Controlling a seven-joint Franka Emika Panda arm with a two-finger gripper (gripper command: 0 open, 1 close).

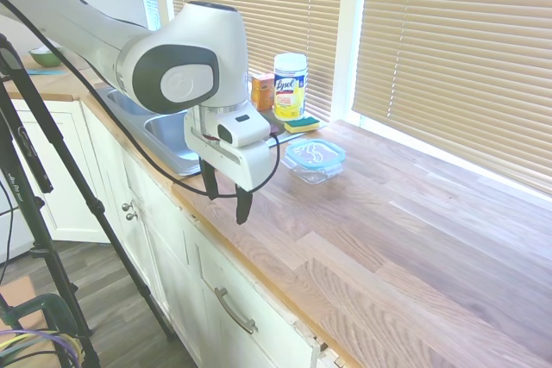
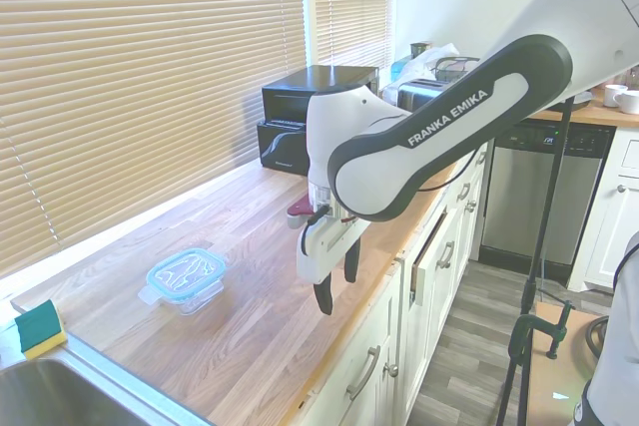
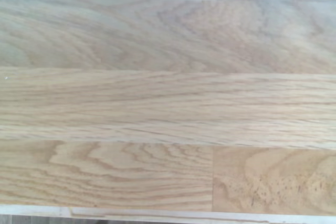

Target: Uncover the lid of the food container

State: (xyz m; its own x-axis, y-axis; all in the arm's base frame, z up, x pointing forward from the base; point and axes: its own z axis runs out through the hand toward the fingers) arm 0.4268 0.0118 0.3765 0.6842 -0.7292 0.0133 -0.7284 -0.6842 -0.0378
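Note:
The food container (image 1: 310, 171) (image 2: 192, 297) is a small clear tub on the wooden counter. Its teal-rimmed lid (image 1: 315, 154) (image 2: 186, 271) sits flat on top, closing it. My gripper (image 1: 226, 196) (image 2: 337, 281) hangs above the counter's front edge, well apart from the container and toward the cabinet side. Its fingers point down and stand open with nothing between them. The wrist view shows only bare wood planks (image 3: 168, 103) and the counter's edge; the container is out of that view.
A steel sink (image 1: 168, 137) (image 2: 60, 391) lies beside the container. Near it are a yellow-green sponge (image 1: 302, 124) (image 2: 40, 328), a Lysol canister (image 1: 290, 85) and an orange box (image 1: 262, 92). A black toaster oven (image 2: 310, 112) stands further along the counter under the blinds.

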